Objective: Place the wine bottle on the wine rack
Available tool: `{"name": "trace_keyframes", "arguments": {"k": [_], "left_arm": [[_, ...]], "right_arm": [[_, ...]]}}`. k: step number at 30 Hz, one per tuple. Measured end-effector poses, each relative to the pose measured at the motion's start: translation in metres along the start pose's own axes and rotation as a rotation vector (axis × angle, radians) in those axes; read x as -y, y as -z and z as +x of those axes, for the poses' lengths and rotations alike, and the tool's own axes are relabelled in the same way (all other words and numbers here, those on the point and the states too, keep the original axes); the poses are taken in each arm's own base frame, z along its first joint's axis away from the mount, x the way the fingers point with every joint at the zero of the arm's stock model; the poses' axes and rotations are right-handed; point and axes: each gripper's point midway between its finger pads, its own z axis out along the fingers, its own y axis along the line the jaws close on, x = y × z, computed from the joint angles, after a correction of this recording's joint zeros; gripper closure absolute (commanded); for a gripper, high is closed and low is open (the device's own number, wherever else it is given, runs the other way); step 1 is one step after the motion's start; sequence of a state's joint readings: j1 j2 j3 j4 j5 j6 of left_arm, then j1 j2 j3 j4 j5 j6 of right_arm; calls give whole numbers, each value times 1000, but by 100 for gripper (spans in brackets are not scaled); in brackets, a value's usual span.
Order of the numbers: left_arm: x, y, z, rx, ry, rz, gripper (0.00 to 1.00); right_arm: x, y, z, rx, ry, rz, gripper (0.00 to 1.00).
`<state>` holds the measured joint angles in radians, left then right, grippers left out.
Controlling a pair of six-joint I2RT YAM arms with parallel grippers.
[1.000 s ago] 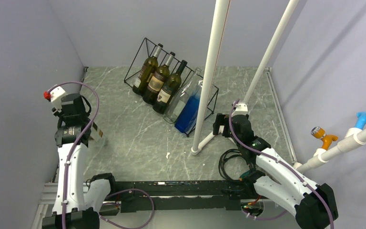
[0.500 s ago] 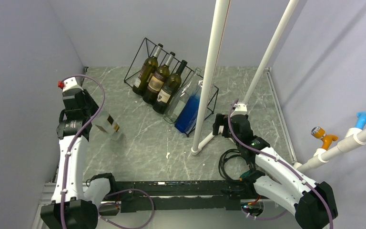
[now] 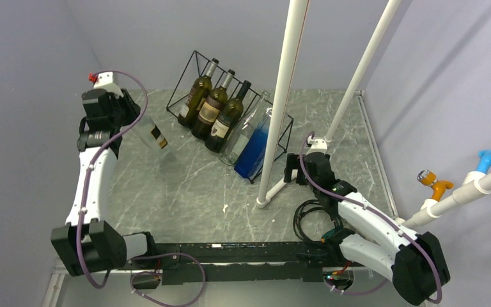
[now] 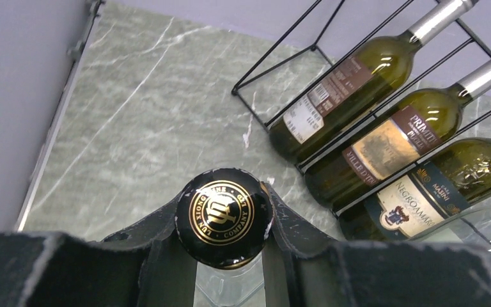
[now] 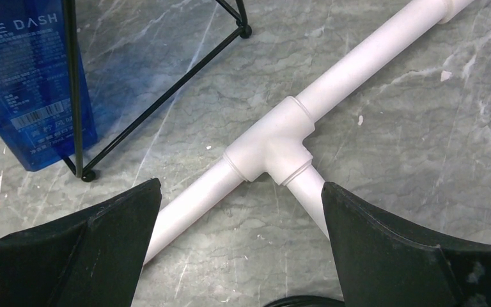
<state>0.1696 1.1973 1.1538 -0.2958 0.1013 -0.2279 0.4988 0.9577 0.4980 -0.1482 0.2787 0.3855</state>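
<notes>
The clear glass wine bottle (image 3: pixel 155 139) with a black round cap is up in the air over the far left part of the grey marble-look bench (image 3: pixel 185 185). It is tilted, with its top end up by the left wall and its bottom end pointing down toward the middle of the bench. It is just left of the black thin-wire wine rack (image 3: pixel 181 78) and does not touch it.

The left tool (image 4: pixel 224 256) is clenched on the top end of the bottle. In the left wrist view the cap (it has a gold ring mark on it) sits right between the two dark fingers (image 4: pixel 166 230).

The rack stands at the far side of the bench, near the middle. Three dark green glass bottles (image 3: pixel 214 105) with paper labels lie side by side on its slanted bars, necks pointing up and away. To their right lies a see-through bottle (image 3: pixel 246 131), and then a blue flat-sided bottle (image 3: pixel 254 150) at the right end.

The right tool (image 5: pixel 240 185) is released, its two fingers spread wide apart with nothing between them. It hangs low over the right side of the bench, above a white plastic pipe joint (image 5: pixel 275 144), near the right end of the rack.
</notes>
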Motion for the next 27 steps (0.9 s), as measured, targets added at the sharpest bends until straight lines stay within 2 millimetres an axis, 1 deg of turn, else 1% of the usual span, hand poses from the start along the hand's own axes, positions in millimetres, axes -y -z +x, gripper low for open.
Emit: {"name": "trace_keyframes", "arguments": {"k": [5, 7, 14, 19, 22, 27], "left_arm": [[14, -28, -19, 3, -60, 81, 100], [21, -41, -28, 9, -87, 115, 100], [42, -88, -49, 17, -156, 161, 100], [55, -123, -55, 15, -171, 173, 100], [61, -139, -55, 18, -188, 168, 100], [84, -164, -52, 31, -272, 157, 100]], "right_arm": [[-1, -7, 1, -20, 7, 13, 0], [-3, -10, -3, -16, 6, 15, 0], [-10, -20, -17, -6, 15, 16, 0], [-7, -24, -20, 0, 29, 44, 0], [-4, -25, -23, 13, 31, 58, 0], [-1, -25, -26, 27, 37, 74, 0]]}}
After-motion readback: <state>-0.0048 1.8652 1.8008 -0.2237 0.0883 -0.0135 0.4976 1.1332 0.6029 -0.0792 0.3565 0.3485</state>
